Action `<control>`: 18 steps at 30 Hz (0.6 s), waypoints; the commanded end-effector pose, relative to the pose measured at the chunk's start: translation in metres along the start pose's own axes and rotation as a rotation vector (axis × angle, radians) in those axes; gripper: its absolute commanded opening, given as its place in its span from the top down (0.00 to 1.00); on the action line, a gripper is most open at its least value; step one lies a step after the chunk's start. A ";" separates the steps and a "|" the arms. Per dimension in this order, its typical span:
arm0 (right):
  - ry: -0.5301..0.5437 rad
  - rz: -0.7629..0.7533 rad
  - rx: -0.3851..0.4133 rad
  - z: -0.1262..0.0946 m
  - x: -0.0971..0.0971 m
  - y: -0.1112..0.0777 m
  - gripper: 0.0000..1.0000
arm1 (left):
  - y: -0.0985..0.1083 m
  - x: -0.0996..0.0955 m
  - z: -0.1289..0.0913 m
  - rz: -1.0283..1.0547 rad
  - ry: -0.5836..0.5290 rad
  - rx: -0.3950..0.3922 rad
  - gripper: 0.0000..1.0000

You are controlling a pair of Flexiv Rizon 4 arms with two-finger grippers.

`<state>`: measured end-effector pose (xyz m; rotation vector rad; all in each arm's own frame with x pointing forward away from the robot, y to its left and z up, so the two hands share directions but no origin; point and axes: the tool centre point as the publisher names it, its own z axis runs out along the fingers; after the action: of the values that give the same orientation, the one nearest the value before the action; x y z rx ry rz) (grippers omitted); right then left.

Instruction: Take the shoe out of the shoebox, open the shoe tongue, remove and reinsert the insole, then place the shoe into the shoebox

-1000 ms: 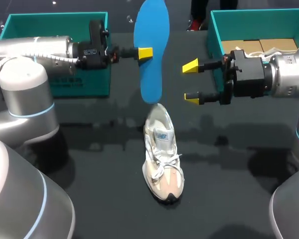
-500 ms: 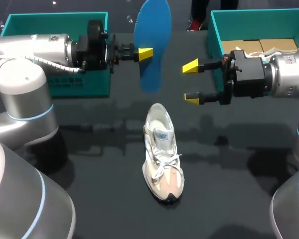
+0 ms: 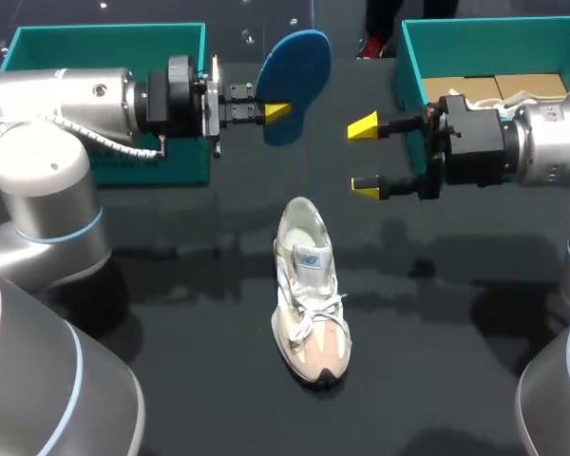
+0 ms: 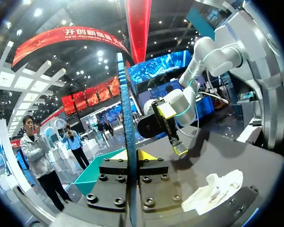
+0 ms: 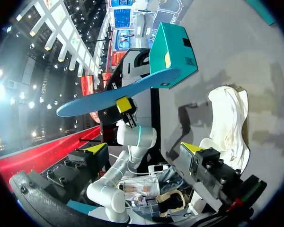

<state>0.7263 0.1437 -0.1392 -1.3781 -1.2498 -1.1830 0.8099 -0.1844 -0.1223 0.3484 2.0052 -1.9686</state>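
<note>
The left claw (image 3: 275, 109) pinches the blue insole (image 3: 299, 57), which looks light and bendy; grip its edge. The right claw (image 3: 365, 158) gapes empty.

No legible text on anything on the worktop (image 3: 456, 332). Shoe (image 3: 309, 313): small blue patch (image 3: 310, 257) on the tongue, print too small to read. Teal box (image 3: 171, 166) at left: line of dark print (image 3: 116, 162) on its front wall, partly behind the arm, unreadable. Right wrist view, same box: dark square code label (image 5: 189, 61) and yellow sticker (image 5: 166, 60) on one wall, no characters resolvable.
</note>
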 end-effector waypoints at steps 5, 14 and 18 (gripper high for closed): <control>-0.002 0.001 -0.001 0.002 0.000 0.000 0.00 | -0.004 0.002 -0.001 -0.004 -0.002 -0.010 1.00; -0.002 0.001 -0.001 0.002 0.000 0.000 0.00 | -0.001 0.014 0.015 0.295 0.084 -0.055 1.00; -0.002 0.001 -0.001 0.002 0.000 0.000 0.00 | -0.005 0.021 0.014 0.559 0.068 -0.127 1.00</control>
<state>0.7269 0.1435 -0.1386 -1.3787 -1.2495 -1.1812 0.7952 -0.1988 -0.1275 0.7213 1.9018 -1.7086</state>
